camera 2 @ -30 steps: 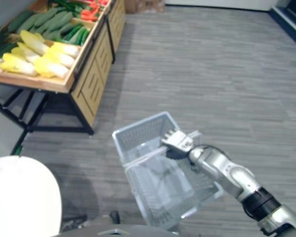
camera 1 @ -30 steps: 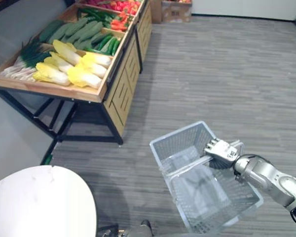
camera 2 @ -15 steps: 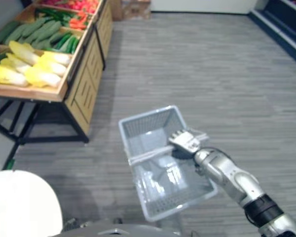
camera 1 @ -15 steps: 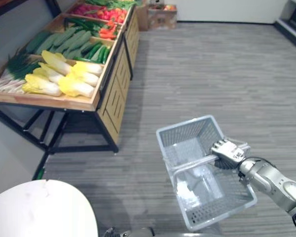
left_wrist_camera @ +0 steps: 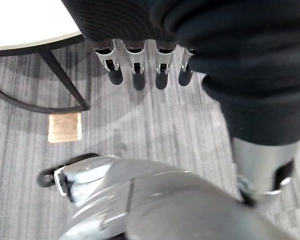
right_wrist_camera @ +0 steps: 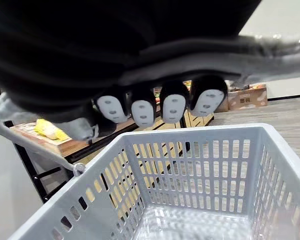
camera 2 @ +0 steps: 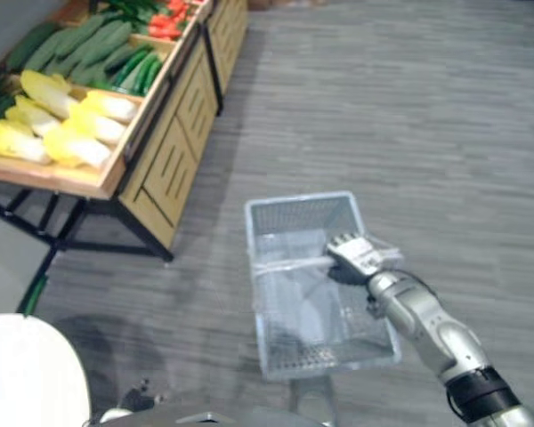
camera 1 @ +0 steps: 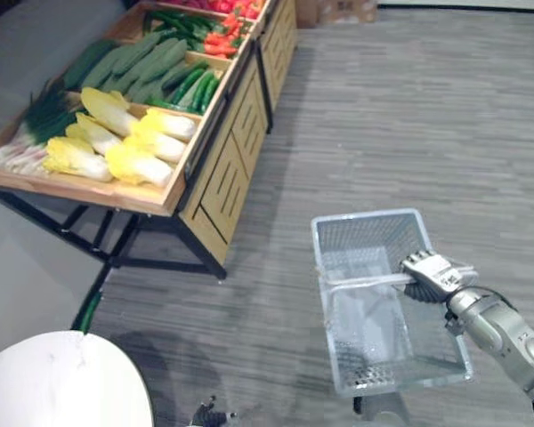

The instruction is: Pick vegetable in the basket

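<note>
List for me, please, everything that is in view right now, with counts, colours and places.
basket: one, grey plastic mesh, empty, to the right of the stand
produce stand: one, light wood on black legs, far left
cabbages: several, yellow and white, nearest compartment of the stand
spring onions: a bunch, green and white, left of the cabbages
cucumbers: many, green, compartment behind the cabbages
red vegetables: a pile, red and orange, far end of the stand
round table: one, white, near left
cardboard box: one, brown, on the floor beyond the stand
right hand: curled round the basket's handle
left hand: fingers straight, over the floor
</note>
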